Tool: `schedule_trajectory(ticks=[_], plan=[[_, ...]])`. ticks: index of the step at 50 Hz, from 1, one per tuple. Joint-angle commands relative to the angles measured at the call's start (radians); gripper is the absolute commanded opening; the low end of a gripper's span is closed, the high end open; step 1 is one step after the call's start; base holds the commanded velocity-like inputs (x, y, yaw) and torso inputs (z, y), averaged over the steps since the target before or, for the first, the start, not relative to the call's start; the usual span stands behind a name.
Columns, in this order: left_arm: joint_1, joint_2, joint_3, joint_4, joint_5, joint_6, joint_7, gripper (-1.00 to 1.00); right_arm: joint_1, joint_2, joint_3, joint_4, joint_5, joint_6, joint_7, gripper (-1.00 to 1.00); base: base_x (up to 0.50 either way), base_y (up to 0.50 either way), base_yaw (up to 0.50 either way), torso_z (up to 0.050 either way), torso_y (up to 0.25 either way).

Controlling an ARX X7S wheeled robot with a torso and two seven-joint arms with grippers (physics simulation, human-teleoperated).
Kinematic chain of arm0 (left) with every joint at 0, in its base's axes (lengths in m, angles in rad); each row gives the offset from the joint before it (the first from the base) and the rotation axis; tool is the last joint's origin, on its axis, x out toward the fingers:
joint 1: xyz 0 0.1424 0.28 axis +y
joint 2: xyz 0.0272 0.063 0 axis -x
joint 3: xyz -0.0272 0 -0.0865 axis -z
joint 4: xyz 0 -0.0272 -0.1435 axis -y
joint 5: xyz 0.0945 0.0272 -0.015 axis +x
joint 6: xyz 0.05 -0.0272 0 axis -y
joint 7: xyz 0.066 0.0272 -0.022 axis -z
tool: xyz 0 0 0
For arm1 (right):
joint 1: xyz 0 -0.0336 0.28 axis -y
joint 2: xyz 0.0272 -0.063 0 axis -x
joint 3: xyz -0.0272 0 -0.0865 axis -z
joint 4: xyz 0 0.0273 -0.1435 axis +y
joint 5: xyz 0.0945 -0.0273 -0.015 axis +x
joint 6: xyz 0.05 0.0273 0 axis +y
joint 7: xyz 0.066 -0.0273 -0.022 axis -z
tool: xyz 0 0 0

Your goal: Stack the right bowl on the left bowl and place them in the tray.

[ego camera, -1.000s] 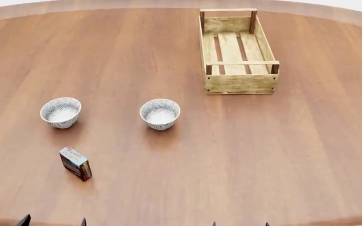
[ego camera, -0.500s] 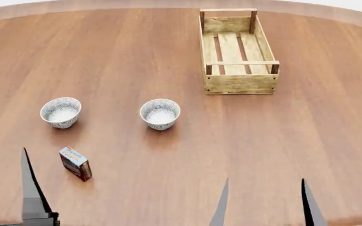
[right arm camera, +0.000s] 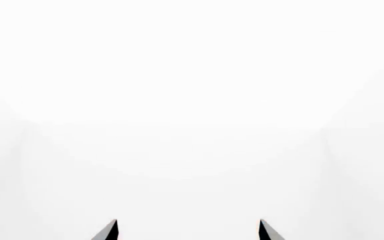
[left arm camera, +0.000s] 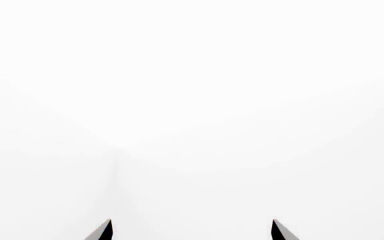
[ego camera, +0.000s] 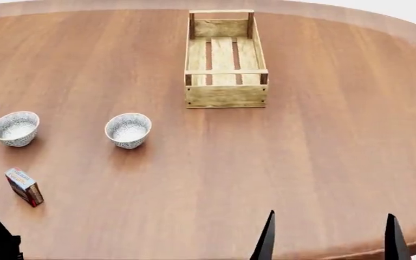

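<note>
Head view has panned right since 0.5 s ago; bowls and tray now sit further left in frame. Right gripper (ego camera: 329,238) fingers apart, empty, low over near table edge. Left gripper (left arm camera: 192,230) also apart, holding nothing. Right bowl (ego camera: 128,130) near left bowl (ego camera: 15,128); tray (ego camera: 226,96) well apart, beyond them. Risk: small box (ego camera: 24,187) stands near left bowl, so left arm's approach could knock it

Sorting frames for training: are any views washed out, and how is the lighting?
Both wrist views are blank white apart from dark jaw tips, open. The head view is sharp and evenly lit; the bowls and tray cast soft shadows on the table.
</note>
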Motion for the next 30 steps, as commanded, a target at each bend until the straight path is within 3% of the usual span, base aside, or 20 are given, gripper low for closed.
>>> schedule_trajectory(ticks=[1,12,22,30], plan=[[0.004,0.006,-0.018,0.018,0.017,0.013,-0.007,1.00,-0.004,-0.003,0.013,-0.016,-0.017,-0.027,-0.009,1.00,0.00,-0.50,0.00,0.000,0.000],[0.002,-0.004,-0.008,0.020,0.008,0.000,-0.013,1.00,0.001,0.007,-0.001,-0.012,-0.019,-0.004,-0.005,1.00,0.00,-0.50,0.00,0.000,0.000],[0.001,-0.014,0.002,0.018,0.003,-0.005,-0.019,1.00,0.005,0.010,-0.016,-0.018,-0.065,0.044,-0.006,1.00,0.00,0.00,0.00,0.000,0.000],[0.003,-0.022,0.007,0.019,0.008,-0.003,-0.029,1.00,0.006,0.007,-0.026,-0.014,-0.153,0.055,0.000,1.00,0.45,0.09,0.00,0.000,0.000]])
